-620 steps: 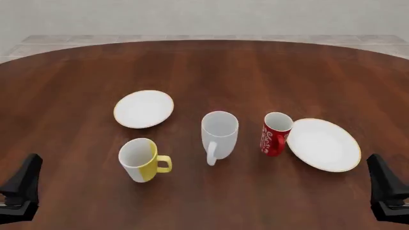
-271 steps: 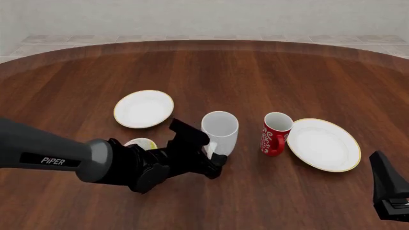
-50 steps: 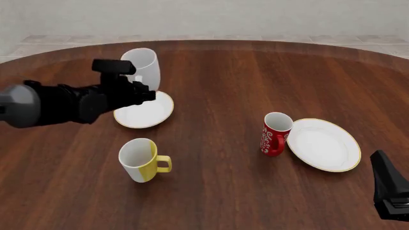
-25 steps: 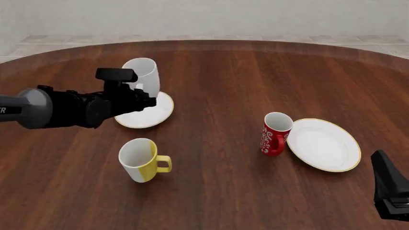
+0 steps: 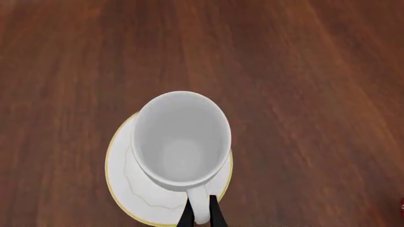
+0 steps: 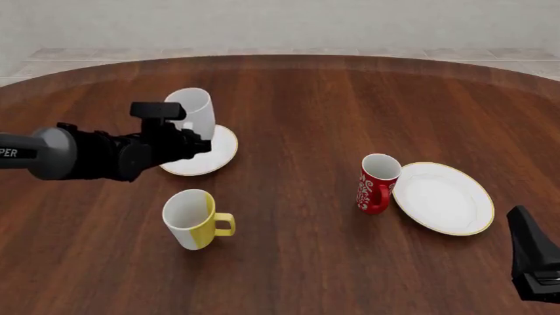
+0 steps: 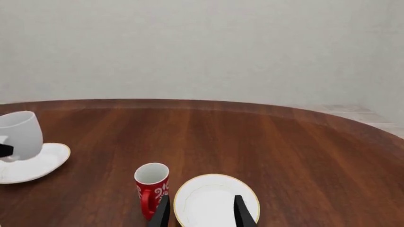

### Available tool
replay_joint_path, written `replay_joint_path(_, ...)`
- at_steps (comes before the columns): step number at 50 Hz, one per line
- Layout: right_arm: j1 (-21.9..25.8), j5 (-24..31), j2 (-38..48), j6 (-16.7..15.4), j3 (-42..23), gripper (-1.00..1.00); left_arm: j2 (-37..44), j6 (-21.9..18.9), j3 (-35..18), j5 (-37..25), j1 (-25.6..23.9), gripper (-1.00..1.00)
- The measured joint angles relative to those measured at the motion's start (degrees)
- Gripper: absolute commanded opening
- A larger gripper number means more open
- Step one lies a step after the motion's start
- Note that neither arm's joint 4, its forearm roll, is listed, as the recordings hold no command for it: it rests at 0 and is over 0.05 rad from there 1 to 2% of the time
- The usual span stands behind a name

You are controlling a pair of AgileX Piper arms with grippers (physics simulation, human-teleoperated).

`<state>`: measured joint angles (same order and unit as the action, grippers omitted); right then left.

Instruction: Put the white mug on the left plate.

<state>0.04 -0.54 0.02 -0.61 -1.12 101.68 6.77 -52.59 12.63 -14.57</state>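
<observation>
Left gripper (image 6: 194, 139) clamped on the white mug (image 6: 191, 111) by its handle, in the upper left of the front frame. Mug sits over the left plate (image 6: 214, 154), tilted a little; front view alone doesn't show whether the base touches the plate.

Left wrist view looks straight down into the white mug (image 5: 181, 141): the mug is empty, with the left plate (image 5: 136, 198) directly under it, gold rim showing around the mug. Fingertips (image 5: 215, 216) pinch either side of the handle at the bottom edge of that frame. Contact with the plate can't be settled here either.

Right wrist view gives the side angle: white mug (image 7: 20, 135) at far left, leaning, its lower edge right at the left plate (image 7: 44, 163). This reads as touching or just above it; can't tell which.

Right gripper (image 7: 200, 213) has its fingers apart and holds nothing; it's parked at the lower right corner of the front frame (image 6: 536, 266).

Elsewhere on the table (image 6: 350, 105): yellow-and-white mug (image 6: 193, 218) lower left of centre, red mug (image 6: 376, 183) just beside the right plate (image 6: 444, 197) at centre right. The yellow-and-white mug shows only in the front view.
</observation>
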Motion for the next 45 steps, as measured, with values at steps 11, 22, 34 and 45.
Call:
replay_joint_path(11, 0.0, -0.1, 0.0, 0.0, 0.0, 1.00, 0.8, 0.4, 0.5, 0.7, 0.0, -1.00)
replay_joint_path(22, 0.0, -0.1, 0.0, 0.1, -0.1, 1.00, 1.7, 0.8, 0.8, 1.5, 0.0, -1.00)
replay_joint_path(34, -0.1, -0.3, 0.0, 0.1, 0.1, 1.00, 2.7, 1.2, 0.8, 2.2, 0.3, -1.00)
replay_joint_path(45, -0.1, -0.3, 0.0, 0.1, 0.1, 1.00, 3.5, 1.1, 0.7, 2.5, 0.7, -1.00)
